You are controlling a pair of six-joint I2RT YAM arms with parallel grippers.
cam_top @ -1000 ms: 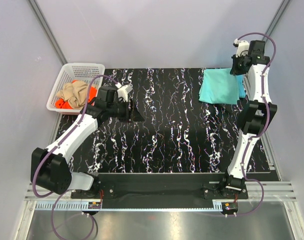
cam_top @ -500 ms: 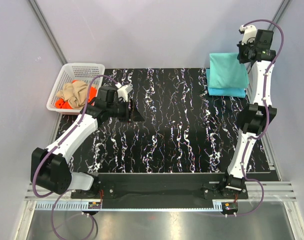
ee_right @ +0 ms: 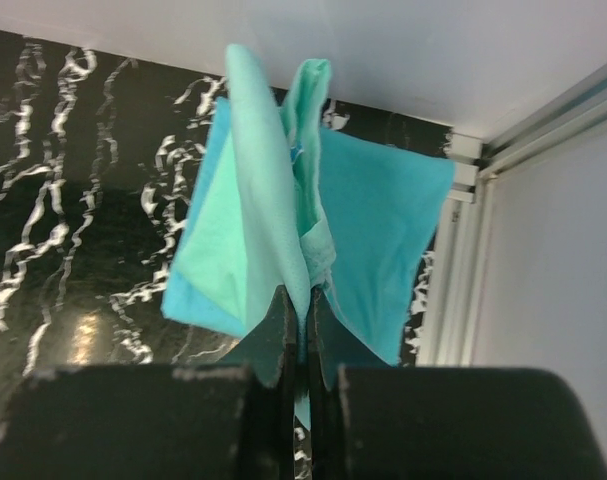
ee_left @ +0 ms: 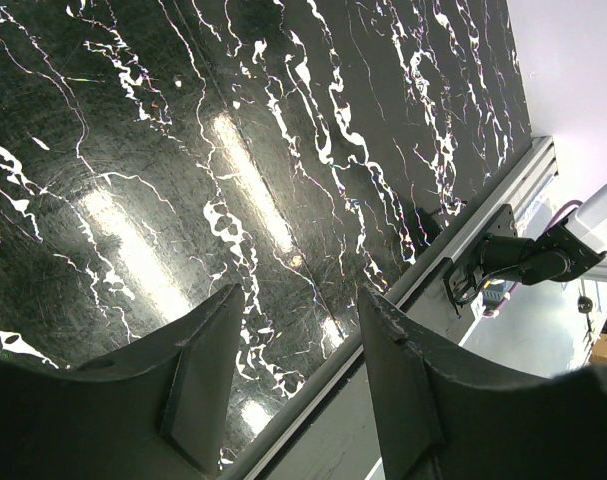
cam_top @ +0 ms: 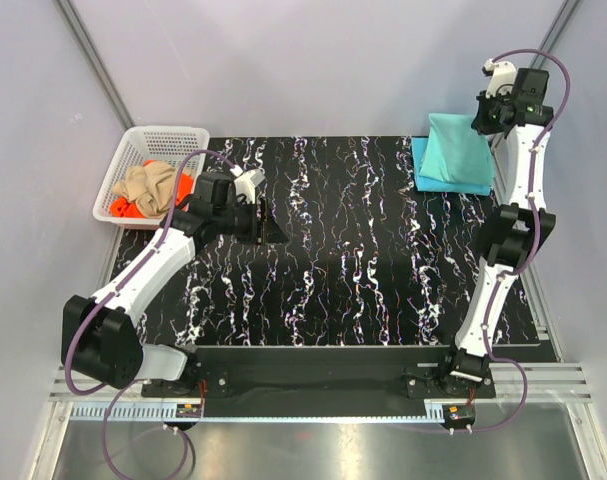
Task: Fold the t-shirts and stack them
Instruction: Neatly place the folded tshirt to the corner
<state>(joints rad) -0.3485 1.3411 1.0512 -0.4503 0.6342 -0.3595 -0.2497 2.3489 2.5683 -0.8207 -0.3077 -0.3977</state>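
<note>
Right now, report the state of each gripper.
Left gripper: open, holding nothing.
Right gripper: shut on the mint-teal t-shirt.

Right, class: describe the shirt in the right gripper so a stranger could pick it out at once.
Go to the far right corner of the black marbled table. There the right gripper pinches a mint-teal shirt and holds one edge up. It is the greener one, on top of the sky-blue shirt lying flat beneath it.
</note>
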